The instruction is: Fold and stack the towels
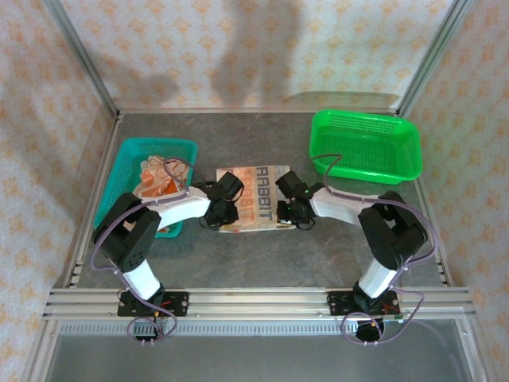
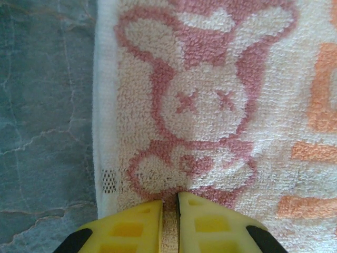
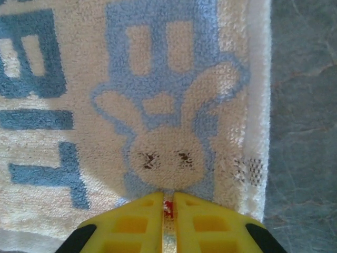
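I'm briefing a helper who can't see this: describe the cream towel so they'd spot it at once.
On the dark grey table, look between the teal plastic mesh basket and the green plastic mesh basket. The cream terry towel lies flat there; unlike the orange cloths in the teal basket, it bears RABBIT lettering.

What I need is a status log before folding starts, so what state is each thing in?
Cream terry towel with RABBIT lettering, spread flat on the grey table, unfolded.
Left gripper, slightly open just over that towel near its left edge.
Right gripper, slightly open and closing just over that towel near its right edge.
Teal plastic mesh basket, holding crumpled orange towels.
Green plastic mesh basket, empty.
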